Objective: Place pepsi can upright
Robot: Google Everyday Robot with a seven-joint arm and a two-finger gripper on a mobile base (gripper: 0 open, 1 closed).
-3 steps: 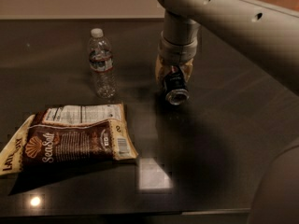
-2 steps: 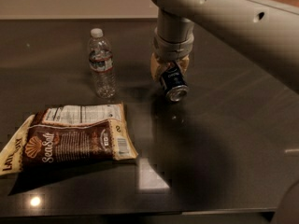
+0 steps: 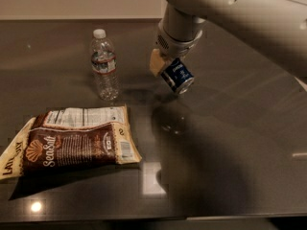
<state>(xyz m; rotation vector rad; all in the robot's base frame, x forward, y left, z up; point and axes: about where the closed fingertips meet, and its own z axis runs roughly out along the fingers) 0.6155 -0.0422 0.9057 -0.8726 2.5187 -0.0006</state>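
The pepsi can (image 3: pixel 178 76) is dark blue with a silver end. It hangs tilted above the dark table (image 3: pixel 230 143), its silver end pointing down and to the right. My gripper (image 3: pixel 168 70) is shut on the pepsi can and holds it in the air, right of the water bottle. A tan finger pad (image 3: pixel 156 61) shows on the can's left side. The big white arm comes in from the upper right and hides the gripper's top.
A clear plastic water bottle (image 3: pixel 104 65) with a white cap stands upright to the left of the can. A brown and cream Sea Salt chip bag (image 3: pixel 72 141) lies flat at the front left. The table's front edge runs along the bottom.
My gripper has lifted the pepsi can higher off the table and carried it a little left. The can is still tilted. The bottle and the bag have not moved.
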